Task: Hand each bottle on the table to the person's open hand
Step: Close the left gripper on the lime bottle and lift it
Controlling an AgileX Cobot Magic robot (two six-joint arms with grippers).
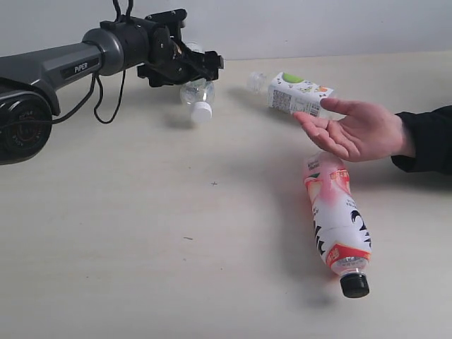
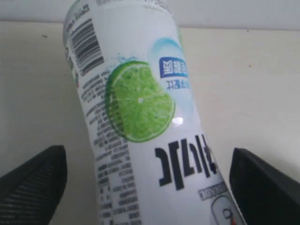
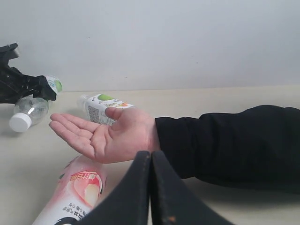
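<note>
My left gripper (image 1: 203, 65) is at the back left, closing around the small clear bottle with the green-white lime label (image 2: 140, 108). That bottle lies on the table, its white cap (image 1: 201, 111) toward the front. The person's open hand (image 1: 349, 131) is held palm up at the right, well apart from it. Behind the hand lies the short white-labelled bottle (image 1: 300, 93). The pink-white bottle with the black cap (image 1: 337, 219) lies under and in front of the hand. My right gripper (image 3: 150, 157) is shut and empty, near the sleeve. The clear tea-label bottle is out of view.
The person's black sleeve (image 1: 427, 138) reaches in from the right edge. My left arm (image 1: 63, 67) and its cable (image 1: 106, 99) span the back left. A pale wall (image 1: 318, 25) runs behind the table.
</note>
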